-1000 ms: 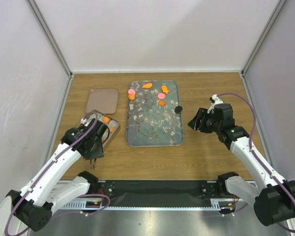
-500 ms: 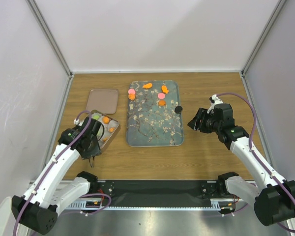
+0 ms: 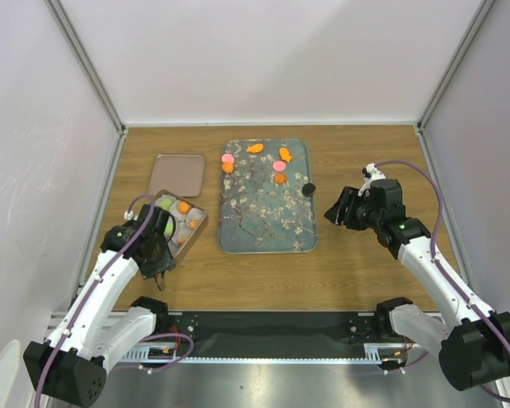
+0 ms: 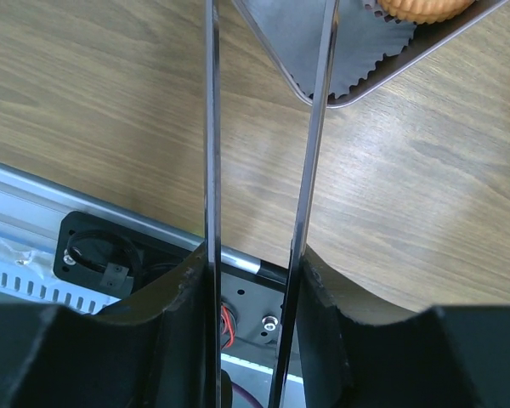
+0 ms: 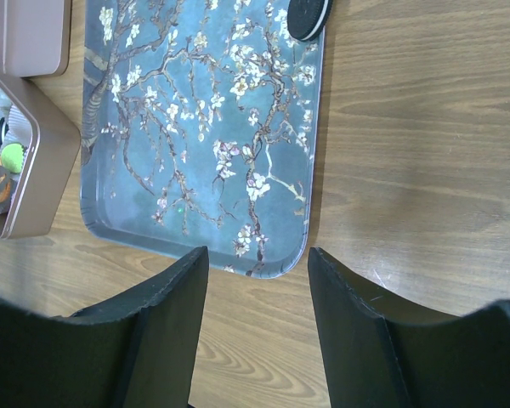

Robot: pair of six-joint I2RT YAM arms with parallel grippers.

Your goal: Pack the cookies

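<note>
Black round cookie [image 5: 310, 17] at right rim of blue-grey floral tray [image 5: 195, 153] lies dead ahead of right fingers [image 5: 166, 323], spread, empty; right arm nearer. Left fingers [image 4: 187, 306] parted, empty.

A blue-grey floral tray [image 3: 268, 223] lies on the wooden table [image 3: 365, 153] straight ahead of the right gripper [image 5: 253, 255], and its near corner shows between that gripper's fingers. Just ahead of the left gripper [image 4: 269, 25] sits a square metal tin [image 3: 205, 219], open and lined with grey scallop-edged paper [image 4: 340, 51] (perhaps a baking cup; the wrist view cuts it off). The tin's brownish-pink lid [image 3: 177, 174] lies flat beyond it, farther from that gripper, beside the tray's far left corner. Behind both grippers runs a black base rail [image 3: 272, 327].
</note>
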